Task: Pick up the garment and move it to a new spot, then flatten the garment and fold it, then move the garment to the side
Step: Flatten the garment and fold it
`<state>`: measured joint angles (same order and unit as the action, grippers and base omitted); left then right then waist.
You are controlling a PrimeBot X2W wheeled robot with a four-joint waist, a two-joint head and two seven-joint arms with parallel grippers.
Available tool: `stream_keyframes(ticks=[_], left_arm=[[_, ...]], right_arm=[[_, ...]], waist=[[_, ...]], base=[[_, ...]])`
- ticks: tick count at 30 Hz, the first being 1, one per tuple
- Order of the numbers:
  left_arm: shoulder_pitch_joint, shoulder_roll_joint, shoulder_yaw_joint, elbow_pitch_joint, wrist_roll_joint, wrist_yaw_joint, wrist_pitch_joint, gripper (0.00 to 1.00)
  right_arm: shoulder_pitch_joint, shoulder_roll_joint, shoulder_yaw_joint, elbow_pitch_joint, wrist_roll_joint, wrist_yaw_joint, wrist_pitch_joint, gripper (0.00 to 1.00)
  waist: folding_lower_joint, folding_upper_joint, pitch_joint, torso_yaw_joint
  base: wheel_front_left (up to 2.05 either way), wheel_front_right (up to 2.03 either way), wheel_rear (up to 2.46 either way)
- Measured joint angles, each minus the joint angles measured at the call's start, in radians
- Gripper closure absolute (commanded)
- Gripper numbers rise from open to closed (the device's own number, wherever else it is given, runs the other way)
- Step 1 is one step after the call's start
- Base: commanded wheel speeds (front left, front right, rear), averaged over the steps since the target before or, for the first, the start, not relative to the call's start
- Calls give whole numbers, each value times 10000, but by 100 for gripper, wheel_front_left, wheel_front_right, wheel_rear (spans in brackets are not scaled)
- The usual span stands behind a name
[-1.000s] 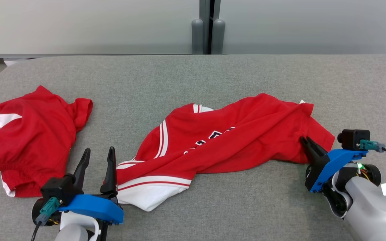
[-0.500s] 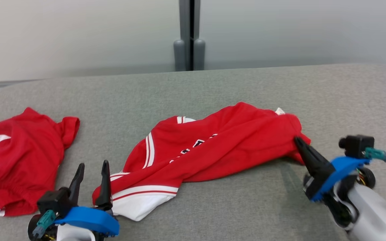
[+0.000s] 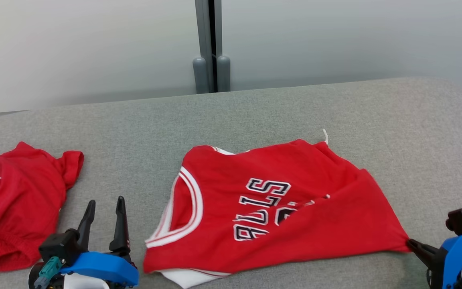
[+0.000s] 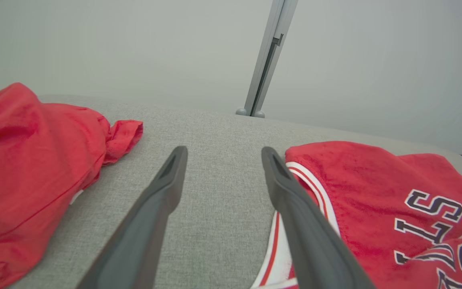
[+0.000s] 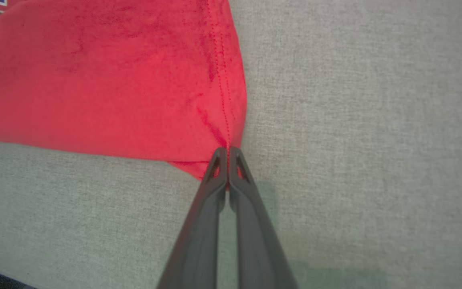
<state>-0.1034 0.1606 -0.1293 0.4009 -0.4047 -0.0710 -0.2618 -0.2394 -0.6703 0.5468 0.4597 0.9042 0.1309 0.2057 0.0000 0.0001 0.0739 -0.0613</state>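
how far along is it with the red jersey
Done: the jersey lies mostly spread out, lettering up. In hand: the right gripper is shut on its corner; the left gripper is open, empty. Left: a crease crosses the lettering, no fold made, not moved aside.

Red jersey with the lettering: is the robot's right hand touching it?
Touching. The right wrist view shows the right hand pinching a corner of the jersey between its closed fingertips.

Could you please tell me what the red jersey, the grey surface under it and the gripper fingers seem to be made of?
The red jersey: soft, matt, slightly fuzzy knit fabric; creases and a stitched hem show. The grey surface: woven textile cover, perhaps padded; fine weave, rounded edges. The gripper fingers: smooth dark matt plastic or rubber.
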Motion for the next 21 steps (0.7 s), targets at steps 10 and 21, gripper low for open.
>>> stream_keyframes(ticks=[10, 21], left_arm=[[33, 29, -125, 36, -15, 27, 19, 0], [286, 77, -182, -96, -140, 98, 48, 0]], right_arm=[[86, 980, -1457, 412, -1747, 0, -414, 0], [443, 3133, -4424, -1732, -4280, -4, -2857, 0]], waist=[[0, 0, -233, 229], [0, 0, -587, 268]], base=[[0, 0, 0], [0, 0, 0]])
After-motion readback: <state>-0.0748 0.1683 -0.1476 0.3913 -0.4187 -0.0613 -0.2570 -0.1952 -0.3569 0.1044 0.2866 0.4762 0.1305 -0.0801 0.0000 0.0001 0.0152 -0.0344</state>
